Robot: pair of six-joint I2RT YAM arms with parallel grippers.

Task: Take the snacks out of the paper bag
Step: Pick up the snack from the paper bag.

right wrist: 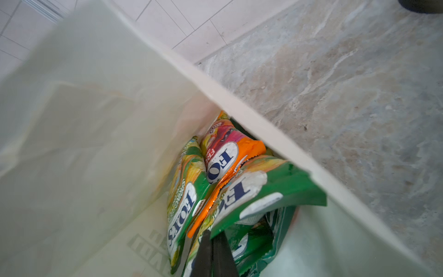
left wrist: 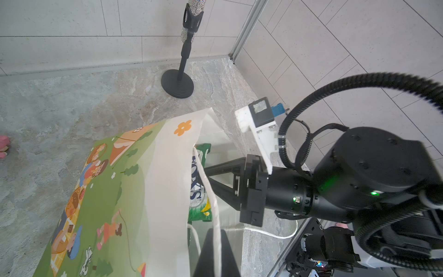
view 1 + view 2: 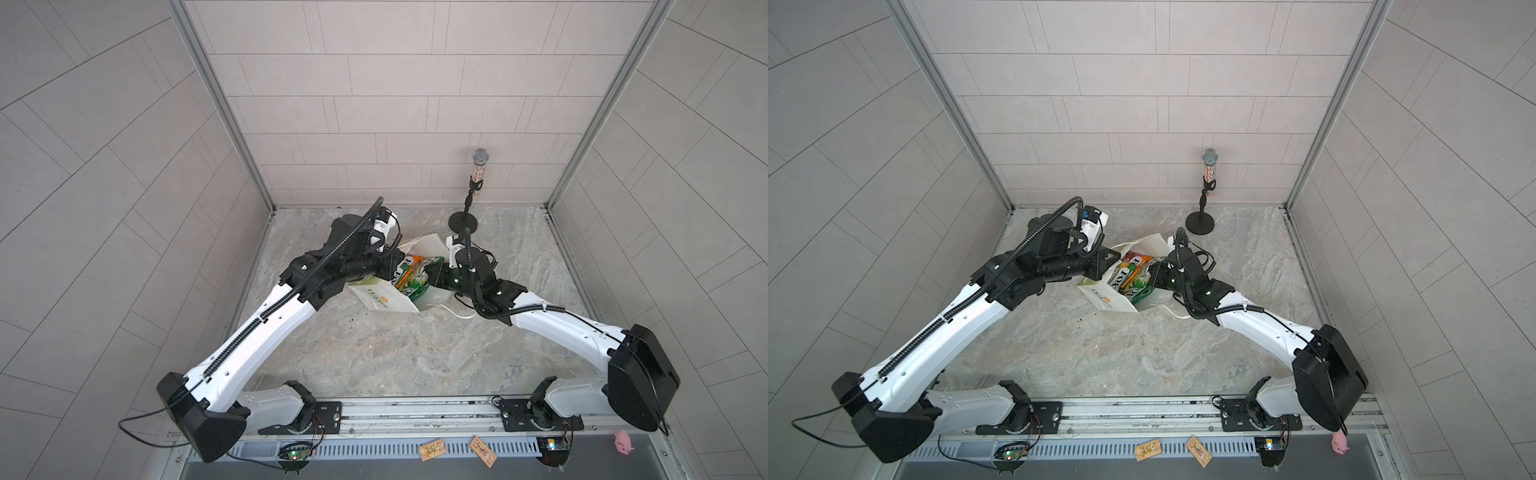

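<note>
The white paper bag [image 3: 386,302] [image 3: 1111,301] stands open mid-table, its picnic picture and orange flower [image 2: 182,127] showing in the left wrist view. Several FOX'S snacks [image 3: 409,274] [image 3: 1133,272] sit inside: a green packet [image 1: 184,203], an orange one [image 1: 227,153] and another green one [image 1: 263,191]. My right gripper [image 1: 212,236] [image 3: 428,272] reaches into the bag and is shut on the edge of that last green packet. My left gripper [image 2: 217,236] [image 3: 391,264] is at the bag's rim, shut on a white cord handle [image 2: 211,191].
A microphone on a black round stand [image 3: 462,222] [image 2: 177,84] stands behind the bag, close to my right arm. A loose white cord [image 3: 457,313] trails from the bag. Two tan wooden rectangles [image 3: 432,449] and a pink pig toy [image 3: 623,442] lie past the front rail.
</note>
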